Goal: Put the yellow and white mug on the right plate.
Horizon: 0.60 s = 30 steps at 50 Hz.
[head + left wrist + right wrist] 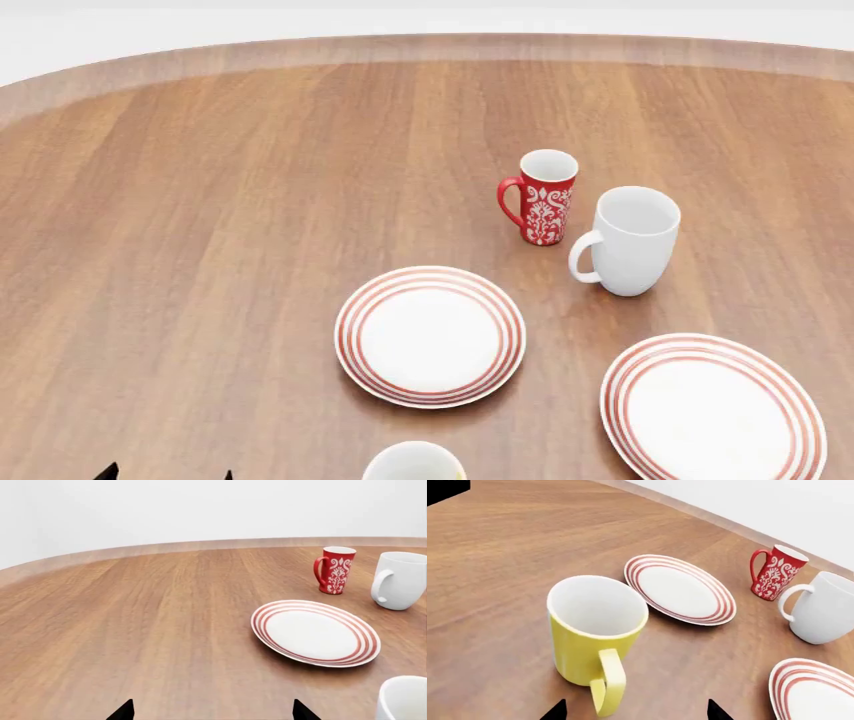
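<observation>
The yellow and white mug [594, 635] stands upright on the wooden table, its handle [608, 685] pointing toward my right gripper [636, 712]. That gripper is open, with a fingertip on each side of the handle and not touching it. In the head view only the mug's rim [416, 462] shows, at the bottom edge. The right plate [711, 408] lies empty at the lower right and also shows in the right wrist view [814, 690]. My left gripper [213, 712] is open and empty over bare table, and its tips [167, 474] show at the bottom left.
The left plate [430, 335] lies empty just beyond the yellow mug. A slim red patterned mug [541, 197] and a taller white mug [627, 240] stand behind the plates. The table's curved far edge [427, 45] runs along the back.
</observation>
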Tool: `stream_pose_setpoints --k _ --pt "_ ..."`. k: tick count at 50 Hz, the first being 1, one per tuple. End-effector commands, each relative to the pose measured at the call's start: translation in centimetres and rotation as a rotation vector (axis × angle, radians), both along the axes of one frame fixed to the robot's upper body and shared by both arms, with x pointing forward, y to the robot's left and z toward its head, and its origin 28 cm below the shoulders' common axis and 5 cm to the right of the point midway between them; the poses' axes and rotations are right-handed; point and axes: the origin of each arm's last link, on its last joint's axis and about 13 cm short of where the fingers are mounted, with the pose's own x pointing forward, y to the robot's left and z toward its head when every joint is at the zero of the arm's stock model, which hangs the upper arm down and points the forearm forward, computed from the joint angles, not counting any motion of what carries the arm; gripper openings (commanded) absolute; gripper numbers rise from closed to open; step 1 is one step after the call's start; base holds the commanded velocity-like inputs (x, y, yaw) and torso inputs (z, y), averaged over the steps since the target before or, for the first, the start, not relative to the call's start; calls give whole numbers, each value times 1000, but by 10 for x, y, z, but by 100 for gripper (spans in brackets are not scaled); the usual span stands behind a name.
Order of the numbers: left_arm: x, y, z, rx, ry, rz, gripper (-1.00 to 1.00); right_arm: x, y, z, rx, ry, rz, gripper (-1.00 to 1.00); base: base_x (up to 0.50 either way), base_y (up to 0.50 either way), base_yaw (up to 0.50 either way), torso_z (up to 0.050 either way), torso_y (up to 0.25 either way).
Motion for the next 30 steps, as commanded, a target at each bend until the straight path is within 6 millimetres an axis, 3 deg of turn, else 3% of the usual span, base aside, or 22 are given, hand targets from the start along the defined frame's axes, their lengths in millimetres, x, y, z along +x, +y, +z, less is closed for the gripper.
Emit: stream_pose_setpoints --k 1,30 --pt "1 -1 2 0 -29 5 100 9 4 -1 0 25 49 100 0 0 0 0 0" --pt "1 0 2 2 -30 9 100 37 13 -12 -2 70 92 100 0 0 0 0 0"
